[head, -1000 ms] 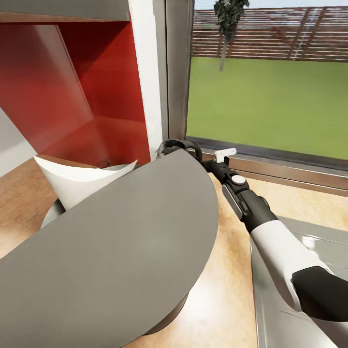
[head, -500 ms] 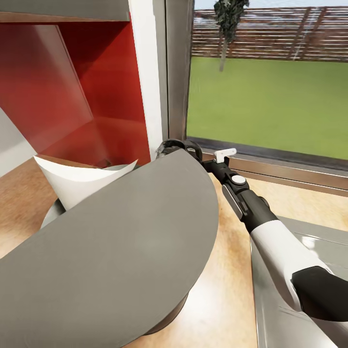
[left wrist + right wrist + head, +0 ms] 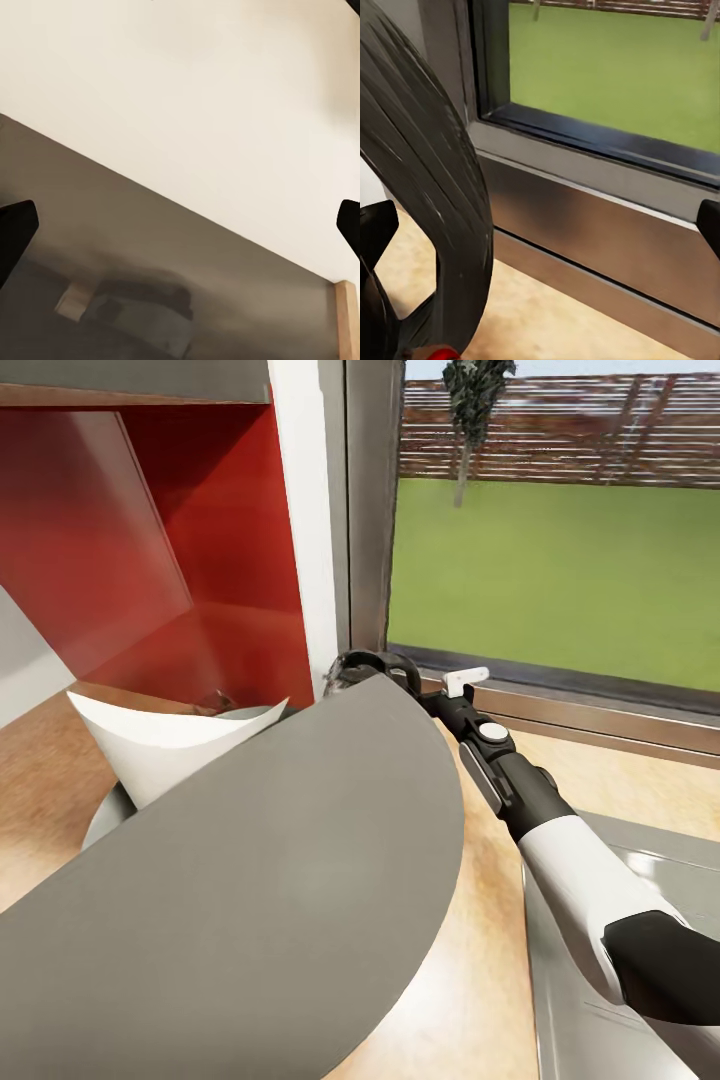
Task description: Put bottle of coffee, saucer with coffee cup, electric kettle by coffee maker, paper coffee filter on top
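Observation:
The coffee maker's flat dark grey half-round top (image 3: 250, 900) takes up the lower left of the head view. Past its left edge stands the white paper coffee filter (image 3: 170, 745), lower part hidden. Behind the top's far tip a black loop shows, the electric kettle's handle (image 3: 372, 660); its body is hidden. My right arm reaches to it over the tan countertop (image 3: 470, 980). In the right wrist view my right gripper (image 3: 540, 225) is open, fingertips (image 3: 375, 229) far apart, the broad black handle (image 3: 442, 195) curving just inside one finger. My left gripper (image 3: 180, 229) is open before a pale wall.
A steel sink (image 3: 620, 860) lies at the right under my right forearm. A window with a metal sill (image 3: 600, 710) runs along the back, lawn outside. A red glossy wall panel (image 3: 150, 560) and a white post (image 3: 310, 520) stand behind the coffee maker.
The whole head picture has shifted a little, so the camera moved; the coffee maker's top now reaches slightly further right. My right arm holds its place by the kettle handle.

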Robot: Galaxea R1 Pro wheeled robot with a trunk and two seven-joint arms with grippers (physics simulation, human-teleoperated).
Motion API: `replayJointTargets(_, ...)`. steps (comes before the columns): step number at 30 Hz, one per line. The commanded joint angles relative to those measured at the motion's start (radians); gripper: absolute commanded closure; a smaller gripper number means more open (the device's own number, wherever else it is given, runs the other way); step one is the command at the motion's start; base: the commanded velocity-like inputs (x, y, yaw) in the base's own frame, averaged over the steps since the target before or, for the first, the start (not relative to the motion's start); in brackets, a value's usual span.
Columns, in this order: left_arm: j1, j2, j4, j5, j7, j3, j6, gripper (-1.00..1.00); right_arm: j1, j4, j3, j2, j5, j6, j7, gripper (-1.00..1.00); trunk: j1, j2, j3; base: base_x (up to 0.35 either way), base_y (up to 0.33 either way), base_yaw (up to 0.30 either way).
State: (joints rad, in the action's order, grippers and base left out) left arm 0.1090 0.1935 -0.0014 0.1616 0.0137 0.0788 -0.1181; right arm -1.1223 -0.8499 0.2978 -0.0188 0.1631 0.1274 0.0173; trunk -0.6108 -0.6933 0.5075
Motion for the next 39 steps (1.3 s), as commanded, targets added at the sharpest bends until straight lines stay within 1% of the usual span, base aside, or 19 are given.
replayJointTargets(1,0.000,0.000,0.000,0.001,0.000,0.007,-0.003,-1.00,-0.001,-0.001,0.003,-0.001,0.010,0.005,0.000,-1.00,0.000,-0.001,0.001,0.002,0.001,0.000)
replayJointTargets(6,0.000,0.000,0.000,0.001,0.000,0.007,-0.003,-1.00,-0.001,-0.001,0.003,-0.001,0.010,0.005,0.000,-1.00,0.000,-0.001,0.001,0.000,0.000,0.000)
replayJointTargets(7,0.000,0.000,0.000,0.001,0.000,0.007,-0.003,-1.00,-0.001,-0.001,0.003,-0.001,0.010,0.005,0.000,1.00,0.000,-0.001,0.001,0.000,0.000,0.000)
replayJointTargets(17,0.000,0.000,0.000,0.000,0.000,0.007,-0.003,-1.00,-0.001,-0.001,0.003,-0.003,0.010,0.005,0.000,1.00,0.000,-0.001,0.001,0.000,0.000,0.000)
replayJointTargets(25,0.000,0.000,0.000,0.001,0.000,0.007,-0.003,-1.00,-0.001,0.000,0.003,-0.009,0.010,0.005,0.000,1.00,0.000,-0.001,0.001,0.000,0.000,0.000)
replayJointTargets(39,0.000,0.000,0.000,0.000,0.000,0.009,-0.003,-1.00,-0.001,-0.003,0.003,-0.008,0.012,0.005,0.000,1.00,0.000,-0.001,0.001,0.000,0.000,0.000)
